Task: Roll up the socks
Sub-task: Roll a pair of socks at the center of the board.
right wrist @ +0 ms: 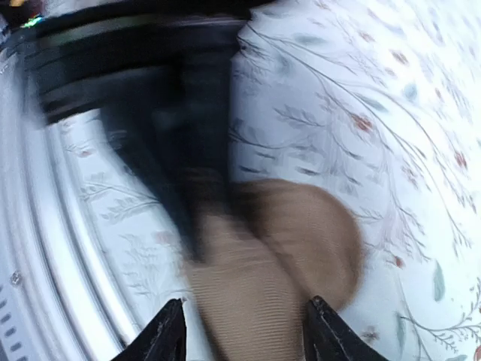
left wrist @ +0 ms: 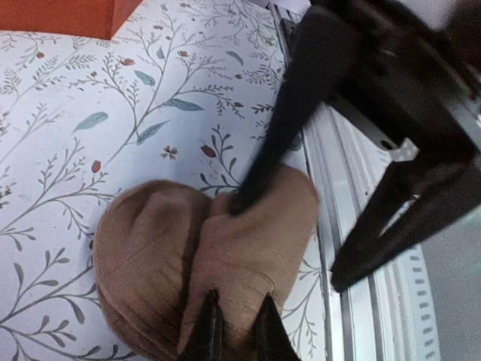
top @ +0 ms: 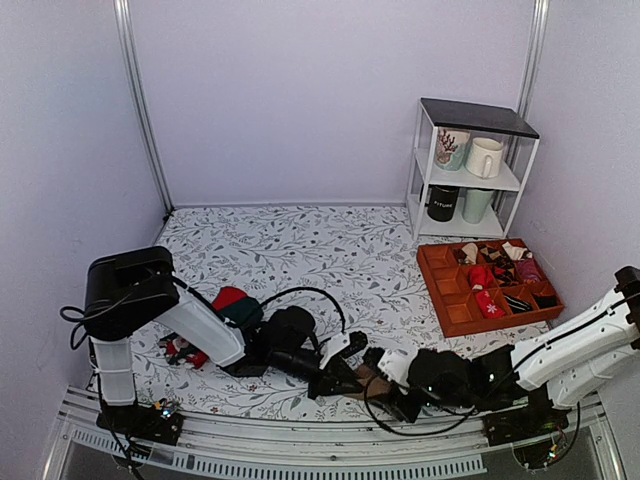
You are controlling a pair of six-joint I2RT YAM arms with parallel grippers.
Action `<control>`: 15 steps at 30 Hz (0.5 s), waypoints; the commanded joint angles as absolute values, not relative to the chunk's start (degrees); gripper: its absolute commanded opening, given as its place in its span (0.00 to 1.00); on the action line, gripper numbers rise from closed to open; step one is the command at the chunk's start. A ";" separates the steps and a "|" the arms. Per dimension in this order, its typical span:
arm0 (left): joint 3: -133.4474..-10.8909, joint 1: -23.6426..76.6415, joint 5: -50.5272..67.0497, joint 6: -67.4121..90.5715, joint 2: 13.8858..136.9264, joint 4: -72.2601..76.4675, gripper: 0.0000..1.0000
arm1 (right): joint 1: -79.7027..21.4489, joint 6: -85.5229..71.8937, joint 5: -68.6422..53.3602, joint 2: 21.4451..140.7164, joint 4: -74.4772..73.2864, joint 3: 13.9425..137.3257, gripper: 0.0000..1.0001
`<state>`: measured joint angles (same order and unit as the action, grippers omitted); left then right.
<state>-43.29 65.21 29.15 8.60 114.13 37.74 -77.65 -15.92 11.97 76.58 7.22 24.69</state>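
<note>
Tan socks point(left wrist: 188, 263), a fat roll low centre in the left wrist view, on the tabletop point(left wrist: 113, 113) by its near edge. My left claw point(left wrist: 234, 338) is clenched on a fold, I judge to pin the roll. Right claw point(right wrist: 242, 320) released, straddling it.

Tan-brown socks point(left wrist: 150, 263) lie bunched, partly rolled.

left arm point(top: 200, 325) and right arm point(top: 570, 345) extend low and inward. left gripper point(left wrist: 237, 302) fingers point(left wrist: 207, 335) pinch the socks point(left wrist: 150, 256). right gripper point(right wrist: 246, 303) fingers point(right wrist: 161, 335) stand apart.
</note>
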 commanded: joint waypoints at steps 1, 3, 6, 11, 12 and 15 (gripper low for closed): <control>-39.37 63.47 28.95 15.40 121.40 15.74 0.00 | -89.18 -2.49 30.72 78.75 17.28 25.16 0.55; -39.54 63.21 29.25 15.24 121.79 15.18 0.00 | -90.77 -0.80 33.80 80.77 17.30 26.41 0.55; -39.50 62.94 29.34 15.03 122.19 15.35 0.00 | -91.89 1.32 35.09 80.63 17.30 27.53 0.57; -39.94 62.66 30.09 15.12 123.14 15.99 0.00 | -91.91 0.39 35.09 73.65 17.95 24.40 0.70; -40.01 62.65 30.21 15.05 123.30 16.00 0.00 | -91.93 0.36 34.83 70.62 17.98 23.66 0.72; -39.95 62.63 30.35 15.04 123.66 16.17 0.00 | -91.91 -1.73 34.09 62.49 17.77 20.94 0.81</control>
